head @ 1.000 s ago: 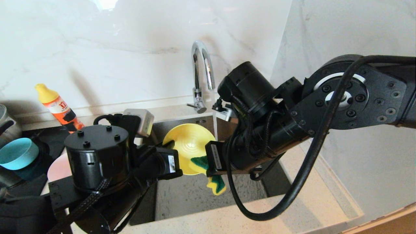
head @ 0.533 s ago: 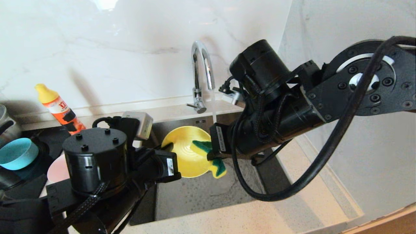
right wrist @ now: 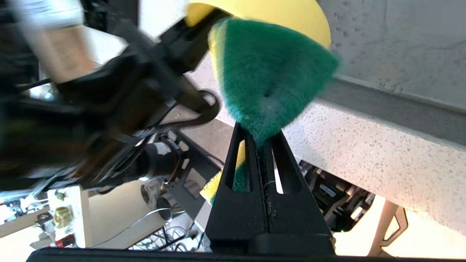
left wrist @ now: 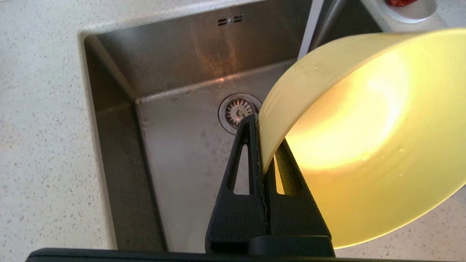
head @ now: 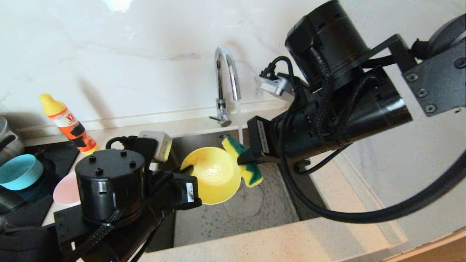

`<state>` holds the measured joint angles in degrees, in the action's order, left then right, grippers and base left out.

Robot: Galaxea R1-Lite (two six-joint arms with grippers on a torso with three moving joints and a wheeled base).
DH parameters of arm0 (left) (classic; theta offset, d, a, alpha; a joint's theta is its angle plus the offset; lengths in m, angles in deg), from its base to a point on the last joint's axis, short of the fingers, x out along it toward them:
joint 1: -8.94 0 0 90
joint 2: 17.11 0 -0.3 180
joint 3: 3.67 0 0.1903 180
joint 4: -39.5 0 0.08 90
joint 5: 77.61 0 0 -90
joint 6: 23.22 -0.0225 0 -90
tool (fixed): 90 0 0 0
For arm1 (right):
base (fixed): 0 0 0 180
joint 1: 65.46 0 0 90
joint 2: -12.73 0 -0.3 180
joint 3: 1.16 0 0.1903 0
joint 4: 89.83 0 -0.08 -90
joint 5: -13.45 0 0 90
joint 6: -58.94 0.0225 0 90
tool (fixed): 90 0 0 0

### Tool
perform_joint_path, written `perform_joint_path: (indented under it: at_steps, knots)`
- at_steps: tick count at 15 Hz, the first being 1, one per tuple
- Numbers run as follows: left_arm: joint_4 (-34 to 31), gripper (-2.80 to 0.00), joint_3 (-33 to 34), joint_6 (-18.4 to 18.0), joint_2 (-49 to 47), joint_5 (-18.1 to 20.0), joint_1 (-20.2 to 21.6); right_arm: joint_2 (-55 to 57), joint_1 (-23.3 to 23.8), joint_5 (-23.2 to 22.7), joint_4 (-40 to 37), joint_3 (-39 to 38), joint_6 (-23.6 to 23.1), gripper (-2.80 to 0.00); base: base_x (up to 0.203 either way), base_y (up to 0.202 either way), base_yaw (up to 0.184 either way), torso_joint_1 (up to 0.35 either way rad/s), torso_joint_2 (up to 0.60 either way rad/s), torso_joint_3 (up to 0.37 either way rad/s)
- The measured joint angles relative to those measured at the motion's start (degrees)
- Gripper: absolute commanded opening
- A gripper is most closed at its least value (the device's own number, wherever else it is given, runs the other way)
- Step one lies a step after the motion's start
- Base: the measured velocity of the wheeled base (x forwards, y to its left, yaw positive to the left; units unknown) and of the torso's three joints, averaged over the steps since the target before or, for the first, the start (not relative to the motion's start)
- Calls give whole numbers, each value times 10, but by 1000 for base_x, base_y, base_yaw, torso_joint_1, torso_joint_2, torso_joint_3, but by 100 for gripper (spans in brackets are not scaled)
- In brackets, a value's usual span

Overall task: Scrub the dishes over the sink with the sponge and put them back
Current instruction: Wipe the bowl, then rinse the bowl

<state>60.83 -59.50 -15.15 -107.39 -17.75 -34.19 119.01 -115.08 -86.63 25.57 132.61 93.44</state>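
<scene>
Left gripper: we see our left gripper (left wrist: 260, 145) over the near left part of the sink, its 2 black fingers pinching the rim of the round yellow plastic bowl (head: 213, 174).
Yellow bowl: it hangs tilted above the square brushed steel sink (head: 269, 207), open side facing up and toward the near side; in the left wrist view the rim passes between the fingers and the bowl's wall (left wrist: 364, 127) glows with light.
Right gripper: our right gripper (head: 244, 159) reaches in from the right, fingers pressed together on the flat rectangular sponge of yellow foam with a dark green scouring face (head: 251, 174).
Sponge: it sits at the right edge of the yellow bowl, touching the rim, folded around the fingers so that 1 end points toward the far wall and the other hangs down; the right wrist view shows the green face (right wrist: 269, 72) bulging beyond the fingertips against the bowl.
Sink: the round drain strainer (left wrist: 238, 111) lies beneath the bowl; the chrome gooseneck faucet (head: 225, 83) stands at the far edge, a thin stream of water falling just behind the sponge.
Other dishes: the light blue round bowl (head: 18, 171) and the pale pink round bowl (head: 65, 189) rest at the far left, beside the sink.
Counter: an orange bottle with a yellow cap (head: 67, 122) stands against the far wall, left of the faucet.
</scene>
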Motion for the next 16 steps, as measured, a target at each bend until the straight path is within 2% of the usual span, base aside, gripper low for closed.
perform_joint_path:
  at_steps: [5, 7, 9, 13, 16]
  knots:
    - [-43, -280, -2, 56, -23, 5, 13, -54, 3, -1, -18, -13, -1, -280, 0, 0, 0, 0, 0, 0]
    - [-103, -280, -15, 87, -33, 21, 28, -76, 12, -2, -18, -28, -3, -280, 0, 0, 0, 0, 0, 0]
    - [-189, -280, -45, 137, -42, 56, 43, -93, 25, -2, -17, -40, -4, -280, 0, 0, 0, 0, 0, 0]
    - [-378, -280, -172, 264, -70, 146, 65, -113, 40, -3, -14, -50, -6, -280, 0, 0, 0, 0, 0, 0]
    - [-435, -280, -256, 336, -118, 176, 73, -120, 50, -8, -15, -60, -21, -280, 0, 0, 0, 0, 0, 0]
